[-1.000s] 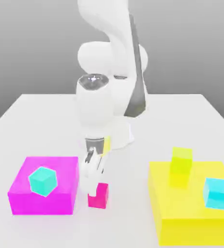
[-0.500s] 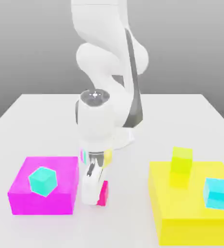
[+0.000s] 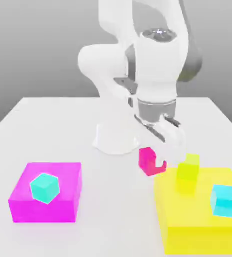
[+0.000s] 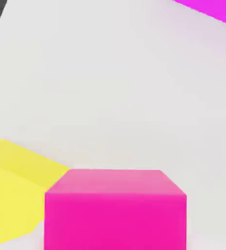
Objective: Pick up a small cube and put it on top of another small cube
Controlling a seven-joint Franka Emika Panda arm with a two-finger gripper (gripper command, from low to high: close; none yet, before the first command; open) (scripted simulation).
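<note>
The small magenta-pink cube [image 3: 149,160] hangs above the table, tilted, with my gripper [image 3: 158,161] shut on it. It sits just to the exterior view's left of the small yellow-green cube [image 3: 188,166], which stands on the large yellow block [image 3: 198,211]. In the hand view the pink cube [image 4: 115,207] is close up, with the yellow block [image 4: 12,190] beside it. A small cyan cube [image 3: 225,200] rests on the yellow block too. Another small cyan cube [image 3: 44,187] lies on the large flat magenta block [image 3: 47,191].
The white table [image 3: 107,221] stretches between the two large blocks. The arm's white base [image 3: 115,138] stands at the back middle. A corner of the magenta block [image 4: 212,9] shows in the hand view.
The gripper has closed on the pink cube, lifted it off the table and carried it to the exterior view's right, up beside the yellow-green cube.
</note>
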